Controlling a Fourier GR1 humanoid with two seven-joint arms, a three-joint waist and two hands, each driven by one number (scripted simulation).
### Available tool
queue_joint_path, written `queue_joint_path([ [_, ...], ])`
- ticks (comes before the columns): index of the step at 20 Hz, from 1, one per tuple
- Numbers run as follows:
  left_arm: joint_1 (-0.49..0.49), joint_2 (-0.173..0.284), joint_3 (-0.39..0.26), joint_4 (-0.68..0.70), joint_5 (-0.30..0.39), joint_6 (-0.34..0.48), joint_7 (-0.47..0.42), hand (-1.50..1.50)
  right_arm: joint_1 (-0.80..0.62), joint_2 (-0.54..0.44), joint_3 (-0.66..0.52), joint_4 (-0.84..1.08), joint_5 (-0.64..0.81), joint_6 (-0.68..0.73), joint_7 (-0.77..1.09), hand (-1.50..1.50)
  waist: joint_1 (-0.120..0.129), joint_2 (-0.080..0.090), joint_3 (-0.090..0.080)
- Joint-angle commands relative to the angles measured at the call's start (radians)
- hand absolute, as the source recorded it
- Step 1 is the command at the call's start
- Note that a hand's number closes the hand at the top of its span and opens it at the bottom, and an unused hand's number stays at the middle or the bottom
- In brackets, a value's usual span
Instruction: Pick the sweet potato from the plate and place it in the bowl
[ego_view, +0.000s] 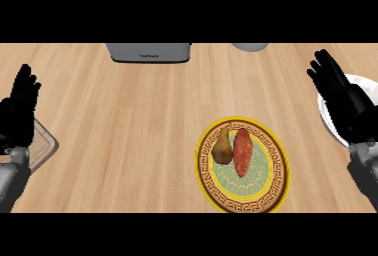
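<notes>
1. Head view, steeply down onto a light wooden counter (125, 130) that fills the view, its planks running away from the robot.
2. The plate (278, 165) is yellow-rimmed with a dark key-pattern band and a pale green centre; it lies right of centre, toward the near edge, and looks taller than wide.
3. A grey appliance (148, 52) sits at the far edge, left of centre, only its near part showing; a grey rounded object (251, 46) shows just right of it, cut off by the far edge.
4. The right hand (341, 102) stands at the right edge with fingers straight and pointing away from the robot, holding nothing. It covers part of a white dish (365, 81), which may be the bowl, though too little shows to tell.
5. The left hand (18, 112) stands at the left edge, fingers likewise straight and up, holding nothing, well apart from the plate.
6. A wooden board (46, 145) with a rounded corner peeks out beside the left hand at the left edge.
7. The sweet potato (243, 152), reddish-brown and elongated, lies on the plate's upper half, lengthwise toward the far edge, no hand near it.
8. A pear (221, 148), brown-green, lies touching the sweet potato's left side on the same plate.
</notes>
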Motion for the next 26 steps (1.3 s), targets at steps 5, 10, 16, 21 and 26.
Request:
queue_joint_path([
  [5, 0.007, -0.160, -0.144, -0.074, 0.016, -0.079, -0.066, 0.00, 0.068, 0.145, 0.316, 0.002, 0.227, -0.107, 0.111, 1.50, 0.025, -0.001, 0.031],
  [10, 0.035, -0.223, -0.191, -0.087, 0.036, -0.078, -0.040, 0.00, 0.175, 0.204, 0.233, 0.020, 0.446, -0.529, 0.007, -1.50, -0.044, -0.018, 0.034],
  [16, 0.078, -0.216, -0.213, -0.153, 0.023, -0.095, -0.026, 0.00, 0.353, 0.387, 0.364, -0.092, 0.616, -0.765, -0.244, -1.50, 0.004, -0.009, 0.033],
  [21, 0.051, -0.286, -0.232, -0.110, -0.010, -0.074, -0.029, 0.00, 0.328, 0.280, 0.391, -0.215, 0.908, -0.799, 0.145, -1.50, 0.001, -0.007, 0.031],
  [26, 0.132, -0.236, -0.208, -0.147, 0.000, -0.120, -0.082, 0.00, 0.261, 0.229, 0.283, -0.314, 1.062, -0.582, 0.537, -1.50, 0.009, -0.008, 0.028],
])
